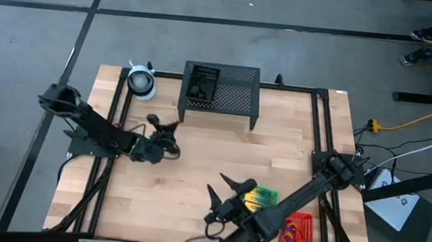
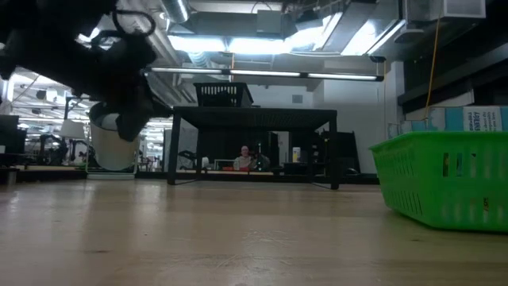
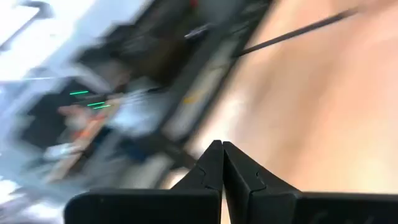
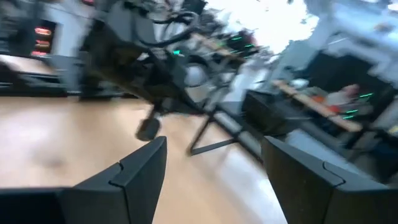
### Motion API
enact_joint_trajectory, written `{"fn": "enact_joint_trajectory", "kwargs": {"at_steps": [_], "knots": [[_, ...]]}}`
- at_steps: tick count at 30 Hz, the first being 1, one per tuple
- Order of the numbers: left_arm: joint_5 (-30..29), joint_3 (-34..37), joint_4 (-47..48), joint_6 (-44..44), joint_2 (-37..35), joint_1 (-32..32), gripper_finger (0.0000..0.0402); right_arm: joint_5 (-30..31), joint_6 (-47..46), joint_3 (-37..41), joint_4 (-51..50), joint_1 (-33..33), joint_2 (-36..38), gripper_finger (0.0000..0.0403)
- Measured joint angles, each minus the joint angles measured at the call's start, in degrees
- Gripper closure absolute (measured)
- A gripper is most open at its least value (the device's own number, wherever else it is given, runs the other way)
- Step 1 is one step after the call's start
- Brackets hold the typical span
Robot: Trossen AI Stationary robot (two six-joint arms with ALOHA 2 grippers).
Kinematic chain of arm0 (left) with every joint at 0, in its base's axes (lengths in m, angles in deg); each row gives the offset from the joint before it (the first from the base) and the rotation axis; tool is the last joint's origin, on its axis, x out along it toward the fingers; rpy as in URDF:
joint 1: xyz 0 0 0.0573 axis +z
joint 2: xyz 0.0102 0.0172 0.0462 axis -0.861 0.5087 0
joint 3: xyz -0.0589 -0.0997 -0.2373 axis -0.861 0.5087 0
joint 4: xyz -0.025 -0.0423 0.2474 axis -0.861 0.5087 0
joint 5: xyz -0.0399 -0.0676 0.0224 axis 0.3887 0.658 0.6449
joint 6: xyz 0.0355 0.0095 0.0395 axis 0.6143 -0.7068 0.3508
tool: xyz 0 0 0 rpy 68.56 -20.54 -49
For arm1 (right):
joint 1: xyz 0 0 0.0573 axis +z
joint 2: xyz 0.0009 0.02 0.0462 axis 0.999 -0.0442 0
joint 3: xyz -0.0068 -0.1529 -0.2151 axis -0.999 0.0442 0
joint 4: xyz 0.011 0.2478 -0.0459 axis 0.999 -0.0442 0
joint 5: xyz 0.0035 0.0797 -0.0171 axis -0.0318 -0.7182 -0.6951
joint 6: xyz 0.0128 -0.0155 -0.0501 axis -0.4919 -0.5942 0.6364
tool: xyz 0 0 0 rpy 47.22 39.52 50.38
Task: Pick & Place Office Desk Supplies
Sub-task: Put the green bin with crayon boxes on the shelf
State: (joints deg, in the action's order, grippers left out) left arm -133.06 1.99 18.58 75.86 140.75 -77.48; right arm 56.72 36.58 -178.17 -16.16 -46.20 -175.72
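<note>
Above the table's left-centre: left gripper (image 1: 170, 130), fingers (image 3: 214, 168) pressed together, empty. Near front edge: right gripper (image 1: 223, 188) spread wide (nothing held), beside green tray (image 1: 266, 196); red tray (image 1: 304, 240) adjacent.

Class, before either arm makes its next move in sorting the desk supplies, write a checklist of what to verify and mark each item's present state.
1. Left gripper empty, fingers shut: ok.
2. Right gripper open, nothing between its fingers: ok.
3. Red tray within the right arm's reach: ok.
4. Green tray upright on the table: ok.
5. Contents of the black tray on the mesh stand: cannot tell.
</note>
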Motion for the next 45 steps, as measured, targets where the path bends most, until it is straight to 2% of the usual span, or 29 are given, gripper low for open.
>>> {"fn": "enact_joint_trajectory", "kwargs": {"at_steps": [4, 8, 15, 20, 26, 30, 39, 42, 45], "knots": [[8.8, -3.7, -1.7, -4.8, 4.1, -4.3, 0.0400, -6.9, -0.6, 0.0, 0.2, 2.9, 2.2, 0.0140], [13.9, -9.2, -4.5, -2.4, 8.5, -8.9, 0.0400, -14.9, -0.6, 0.0, 0.3, 5.5, 4.6, 0.0140], [31.0, -21.2, -6.9, -0.5, 17.7, -12.4, 0.0400, -23.9, -3.4, 0.0, -1.0, 7.9, 6.5, 0.0140], [38.5, -26.5, -7.4, -1.1, 24.4, -12.3, 0.0400, -33.3, -13.5, 0.0, -9.0, 7.4, 6.7, 0.0140], [44.5, -27.7, -8.4, -2.6, 27.5, -12.3, 0.0400, -41.7, -24.8, 0.0, -20.7, 6.9, 6.7, 0.0140], [44.6, -27.7, -8.6, -5.5, 27.4, -13.3, 0.0400, -47.1, -27.9, 0.0, -22.5, 7.0, 6.5, 0.0146], [39.8, -27.7, -7.4, -4.9, 27.3, -17.3, 0.0400, -53.0, -31.3, 0.0, -24.5, 7.0, 3.8, 0.0177], [37.0, -27.7, -5.1, -5.2, 27.3, -17.9, 0.0400, -54.3, -37.0, 0.0, -31.3, 6.6, 3.6, 0.0176], [36.6, -27.7, -2.8, -6.7, 27.3, -18.2, 0.0400, -55.4, -46.4, 0.0, -41.0, 6.5, 3.8, 0.0174]]}}
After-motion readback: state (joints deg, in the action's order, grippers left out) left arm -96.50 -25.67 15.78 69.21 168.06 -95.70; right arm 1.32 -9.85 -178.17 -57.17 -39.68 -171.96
